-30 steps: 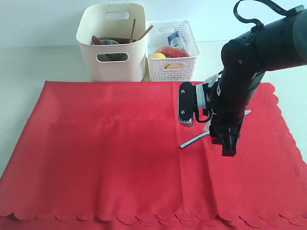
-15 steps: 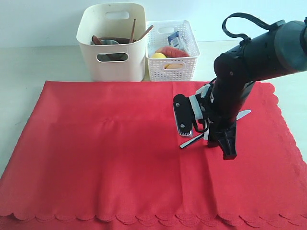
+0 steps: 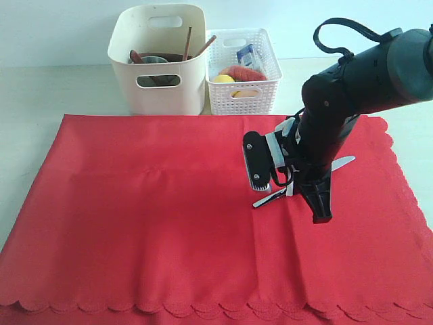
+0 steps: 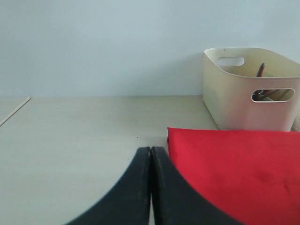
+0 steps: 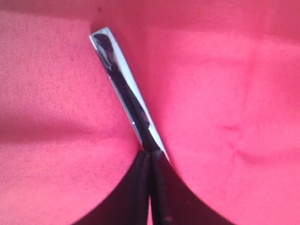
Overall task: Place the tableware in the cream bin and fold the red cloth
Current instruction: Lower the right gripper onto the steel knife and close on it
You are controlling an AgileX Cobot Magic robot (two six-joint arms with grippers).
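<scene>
Right gripper [image 5: 150,154] is down on the large bright red scalloped cloth [image 3: 149,217], right of centre. Its jaws are pressed together just above the thin polished metal knife [image 5: 126,93]. The right wrist view shows the blunt handle end sticking out from under the fingertips. The knife [image 3: 267,200] lies flat and diagonal on the fabric, not lifted.

The hand is low because the knife is flat: the fingers have to reach cloth level to get either side of it. My read is there's a risk of catching fabric with it, and the cloth wrinkles a little beside the tips.

Left gripper [image 4: 151,154] has its jaws together and holds nothing. It's parked over the bare pale table [image 4: 84,131] off the cloth's corner, likely to keep clear.

The tall cream smooth-walled plastic bin [image 3: 159,95] stands past the cloth's far edge. The white perforated basket [image 3: 243,101] touches it or sits just beside it. The pair of wooden chopsticks [image 3: 188,42] and other pieces are already in the bin.

The knife looks like the last item out. The cloth is flat and unfolded. Next step: open and grip the knife, then lift and carry it to the cream bin.
</scene>
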